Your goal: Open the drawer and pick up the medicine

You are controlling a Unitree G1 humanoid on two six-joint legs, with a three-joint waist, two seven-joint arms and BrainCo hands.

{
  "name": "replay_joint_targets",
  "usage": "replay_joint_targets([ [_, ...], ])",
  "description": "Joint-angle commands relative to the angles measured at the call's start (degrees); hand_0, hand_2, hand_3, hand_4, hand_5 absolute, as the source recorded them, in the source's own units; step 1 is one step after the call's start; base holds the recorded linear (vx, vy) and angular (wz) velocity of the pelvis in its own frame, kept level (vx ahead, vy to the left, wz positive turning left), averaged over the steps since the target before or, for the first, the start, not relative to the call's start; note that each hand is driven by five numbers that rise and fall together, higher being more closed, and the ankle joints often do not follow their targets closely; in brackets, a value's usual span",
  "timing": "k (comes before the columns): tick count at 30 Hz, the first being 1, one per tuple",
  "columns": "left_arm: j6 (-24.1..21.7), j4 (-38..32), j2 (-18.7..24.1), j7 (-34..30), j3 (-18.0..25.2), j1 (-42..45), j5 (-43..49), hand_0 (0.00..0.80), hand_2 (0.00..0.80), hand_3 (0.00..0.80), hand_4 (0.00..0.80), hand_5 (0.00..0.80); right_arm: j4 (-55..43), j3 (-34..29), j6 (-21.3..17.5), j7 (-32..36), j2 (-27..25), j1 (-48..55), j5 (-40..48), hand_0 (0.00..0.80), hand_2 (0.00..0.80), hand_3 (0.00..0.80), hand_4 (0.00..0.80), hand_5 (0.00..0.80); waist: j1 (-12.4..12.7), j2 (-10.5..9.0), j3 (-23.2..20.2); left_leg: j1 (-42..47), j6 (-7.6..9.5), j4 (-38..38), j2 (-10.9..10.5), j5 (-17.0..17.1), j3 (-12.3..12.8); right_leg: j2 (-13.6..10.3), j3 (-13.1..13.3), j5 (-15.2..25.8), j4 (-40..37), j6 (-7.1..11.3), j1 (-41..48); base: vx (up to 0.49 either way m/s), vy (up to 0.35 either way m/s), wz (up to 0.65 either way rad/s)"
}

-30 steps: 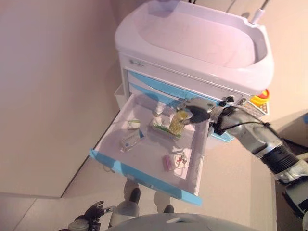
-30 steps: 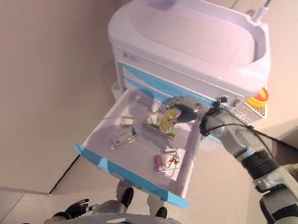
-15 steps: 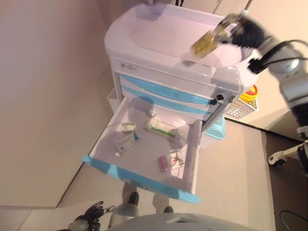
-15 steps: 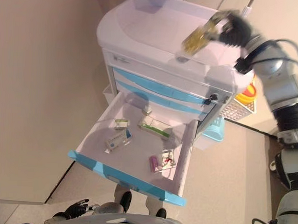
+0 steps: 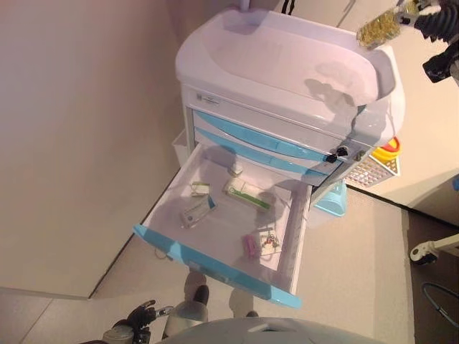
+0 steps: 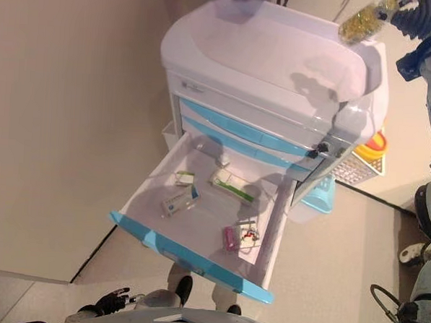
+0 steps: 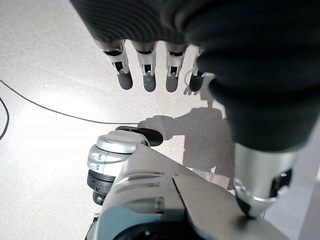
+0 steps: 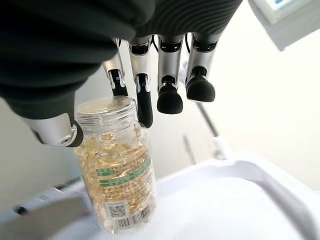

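Pinching is observed at the right robot hand: a clear plastic medicine bottle filled with yellow capsules is gripped near its cap between the thumb and the curled fingers. The bottle is held aloft above the far right corner of the white medical cart, clear of its recessed top tray, and is seen in the head views at the upper right. The cart's lowest pale drawer with a blue front edge is found pulled fully out. Inside it are noted a long green-and-white box, a small white-and-green packet, a clear packet with blue trim, a pink item beside a small clear pouch with red marks, and a small pale item at the back. Two shut blue-fronted drawers are seen above the open one. The left robot hand is recorded hanging low over the floor, its fingers relaxed and straight, with nothing held.
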Motion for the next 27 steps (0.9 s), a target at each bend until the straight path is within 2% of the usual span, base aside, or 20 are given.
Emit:
replay_joint_targets([
  [1, -0.34, 2.39, 2.72, -0.17, -3.78, -0.12, -1.26, 0.0, 0.0, 0.0, 0.0, 0.0, 1.11, 5.74, -0.78, -0.53, -3.23, -10.69, -2.13, 0.8, 0.8, 0.8, 0.8, 0.8, 2.2, -2.72, -1.88, 1.45, -0.58, 0.08, -1.33, -6.37, -0.99, -1.74, 0.52, 0.77, 2.14, 3.05, -0.5, 0.038, 0.008, 0.1],
  [13, -1.17, 0.95, 3.22, 0.0, -4.58, 0.1, -2.06, 0.0, 0.0, 0.0, 0.0, 0.0, 4.65, 6.26, 0.44, -1.83, -1.31, -8.81, -6.43, 0.8, 0.8, 0.8, 0.8, 0.8, 4.22, -2.15, 0.85, -0.66, -0.27, 0.08, -1.48, -5.65, -2.69, -1.96, -0.4, 1.12, 2.09, 3.1, -2.32, 0.008, 0.009, 0.12],
  [19, -2.24, 0.49, 3.91, -0.12, -4.57, -0.22, -2.89, 0.0, 0.0, 0.0, 0.0, 0.0, 5.35, 8.09, 0.21, -2.25, -1.35, -9.15, -8.76, 0.8, 0.8, 0.8, 0.8, 0.8, 4.4, -2.0, 2.48, -1.88, -0.13, 0.08, -1.52, -5.26, -3.05, -1.97, -0.35, 1.41, 2.21, 3.19, -3.57, -0.036, -0.001, 0.05],
  [27, -2.74, -0.92, 4.32, -0.24, -4.56, 0.09, -2.89, 0.0, 0.0, 0.0, 0.0, 0.0, 4.98, 9.71, 0.17, 0.44, -1.72, -8.95, -10.06, 0.8, 0.8, 0.8, 0.8, 0.8, 4.29, -2.06, 3.11, -2.13, -0.14, 0.08, -1.42, -5.12, -2.93, -2.15, -0.44, 1.57, 2.54, 3.37, -4.07, -0.001, 0.001, 0.02],
])
